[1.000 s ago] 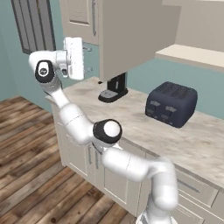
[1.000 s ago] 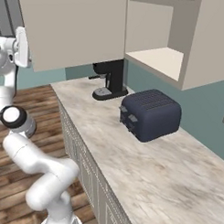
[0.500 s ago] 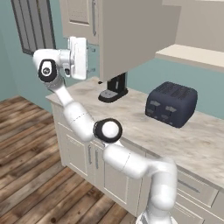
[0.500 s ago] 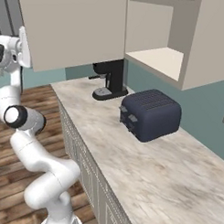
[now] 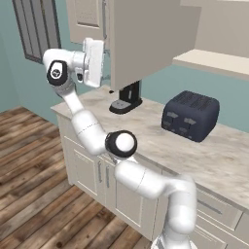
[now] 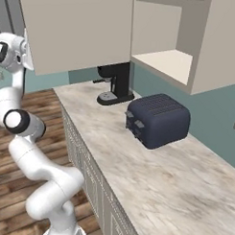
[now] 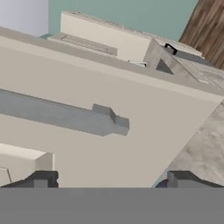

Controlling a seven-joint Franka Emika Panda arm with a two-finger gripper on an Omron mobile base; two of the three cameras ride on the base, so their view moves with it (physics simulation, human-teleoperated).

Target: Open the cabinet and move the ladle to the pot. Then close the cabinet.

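The cabinet's (image 6: 189,40) beige door (image 5: 146,39) (image 6: 74,31) stands swung wide open over the counter. Its plain shelf (image 6: 164,63) shows bare inside. My gripper (image 5: 103,59) hovers at the door's outer face, left of its edge, with the jaws open and nothing between them. In the hand view my gripper (image 7: 112,178) looks straight at that face, and the end of the silver bar handle (image 7: 83,118) lies just above the fingertips (image 7: 43,178), apart from them. The ladle and the pot are out of view.
A black coffee machine (image 5: 127,97) (image 6: 115,85) stands under the open door. A dark blue toaster (image 5: 190,115) (image 6: 157,120) sits further right on the marble counter (image 6: 151,178). Another closed wall cabinet (image 5: 86,19) hangs behind my hand.
My hand has drifted slightly up and toward the door's face. The door has stayed swung open and the jaws have stayed open.
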